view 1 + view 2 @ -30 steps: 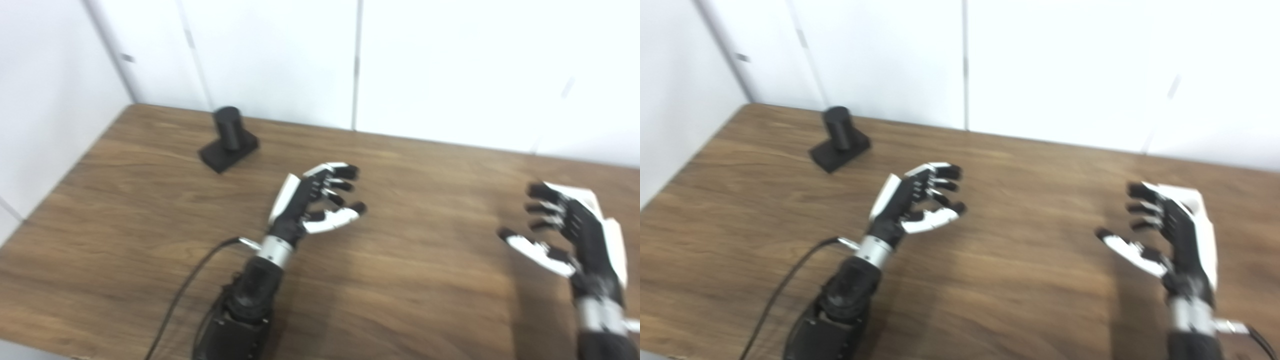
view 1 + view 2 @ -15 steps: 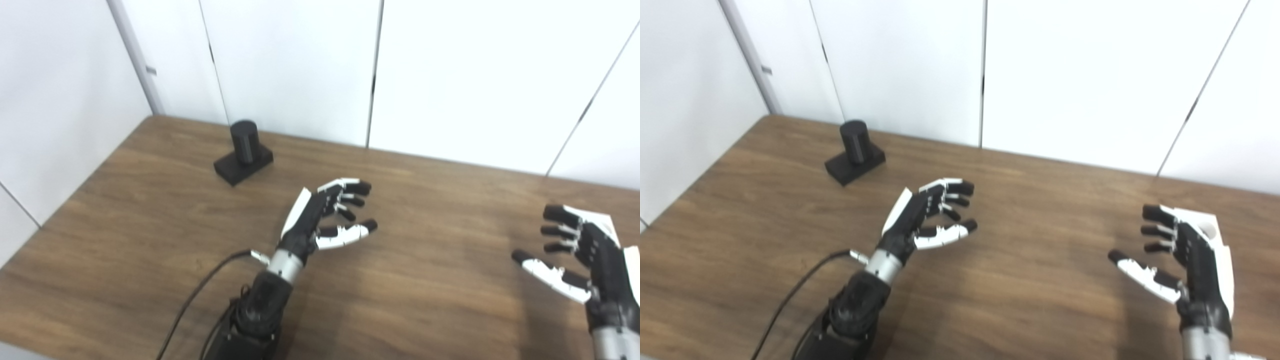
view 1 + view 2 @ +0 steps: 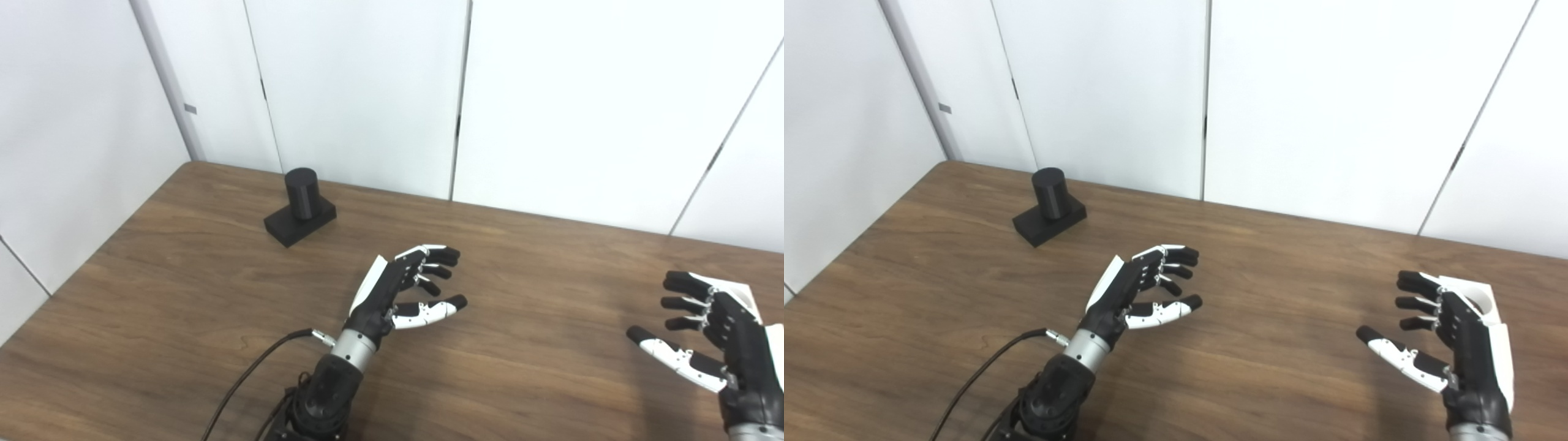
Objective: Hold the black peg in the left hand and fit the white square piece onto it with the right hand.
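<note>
Standing upright on its flat base, the black peg point(image 3: 300, 202) sits near the table's point(image 3: 184, 294) far left corner, well apart from both hands. Left hand point(image 3: 401, 288) hovers over mid-table, fingers spread, holding nothing. Right hand point(image 3: 1448, 340) hovers near the right edge, likewise spread and empty, with the white square piece point(image 3: 1473, 293) partly hidden just behind it.

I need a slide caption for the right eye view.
Both open hands, left and right, hover over the table; black peg untouched.

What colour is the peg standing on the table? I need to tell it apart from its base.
Black, like its base: the peg, clearest in the left eye view.
</note>
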